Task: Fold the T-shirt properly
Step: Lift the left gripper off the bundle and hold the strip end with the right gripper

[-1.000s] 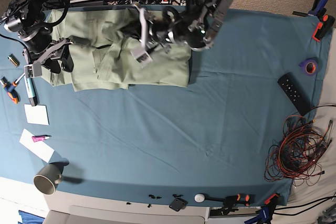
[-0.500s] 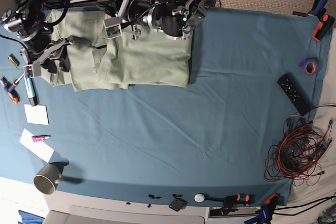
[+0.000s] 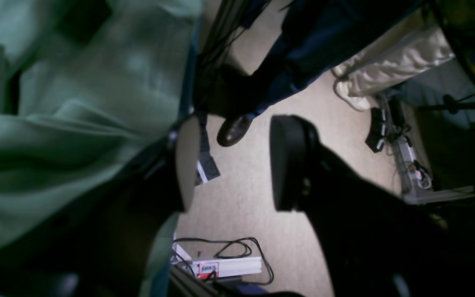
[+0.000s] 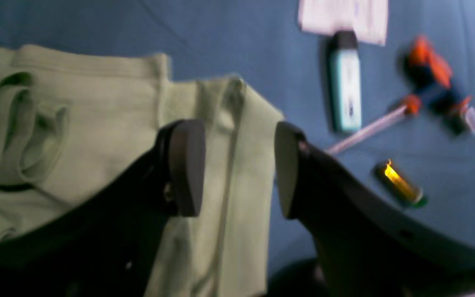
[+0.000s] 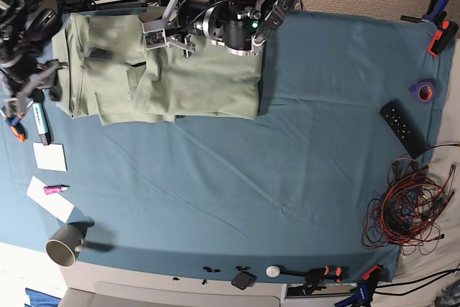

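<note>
In right wrist view alone, T-shirt [image 4: 97,123] collar.

Teal table cloth [image 5: 237,170]. Black remote [image 5: 402,128] and purple tape roll [image 5: 422,90] near right edge. Tangle of red wires [image 5: 406,206] below them. Grey mug [image 5: 65,244], pink marker [image 5: 56,189], white notes [image 5: 49,157] at lower left.
</note>
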Robot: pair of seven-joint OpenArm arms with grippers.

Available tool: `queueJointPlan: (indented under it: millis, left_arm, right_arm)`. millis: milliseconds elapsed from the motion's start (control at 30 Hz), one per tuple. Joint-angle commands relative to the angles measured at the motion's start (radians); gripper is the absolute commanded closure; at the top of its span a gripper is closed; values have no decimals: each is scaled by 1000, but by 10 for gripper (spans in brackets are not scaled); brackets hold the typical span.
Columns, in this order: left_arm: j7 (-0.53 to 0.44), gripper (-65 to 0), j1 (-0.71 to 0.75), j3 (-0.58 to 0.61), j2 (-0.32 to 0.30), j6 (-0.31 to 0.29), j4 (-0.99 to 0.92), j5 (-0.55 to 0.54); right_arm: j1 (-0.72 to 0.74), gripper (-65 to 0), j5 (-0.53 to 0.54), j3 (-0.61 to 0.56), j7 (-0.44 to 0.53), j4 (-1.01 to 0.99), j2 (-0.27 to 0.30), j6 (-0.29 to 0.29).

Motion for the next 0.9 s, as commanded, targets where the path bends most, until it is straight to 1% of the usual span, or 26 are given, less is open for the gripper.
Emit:
queueJointPlan:
  millis: [0,100,133,167,200,233,300,467,867]
  left_arm:
    - [-26,-286,-6,3,12,-6,18,-24]
    - [-31,-286,-6,3,12,-6,18,-24]
    - [-34,-286,-6,3,12,-6,18,-24]
    - [-34,-286,-6,3,12,-6,18,-24]
    - [-34,-286,-6,3,12,-6,18,-24]
    - [-34,-286,-6,3,12,-6,18,-24]
    - [-34,-286,-6,3,12,-6,18,-24]
    - [-34,-286,-6,3,12,-5,18,-24]
    - [-38,-286,-6,3,12,-5,18,-24]
  right_arm:
    - [29,-277,51,34,-11,-32,36,0]
    - [95,-277,262,101,-148,-197,66,31]
    - [111,-277,324,114,-192,-250,75,31]
    - [120,-278,369,117,-219,-299,87,31]
    - [121,-302,397,116,-230,-344,97,31]
    - [121,-328,406,113,-229,-383,102,31]
    - [121,-355,405,109,-229,-451,104,31]
    - [121,-356,406,103,-230,-544,104,31]
    - [121,-356,406,101,-240,-545,104,31]
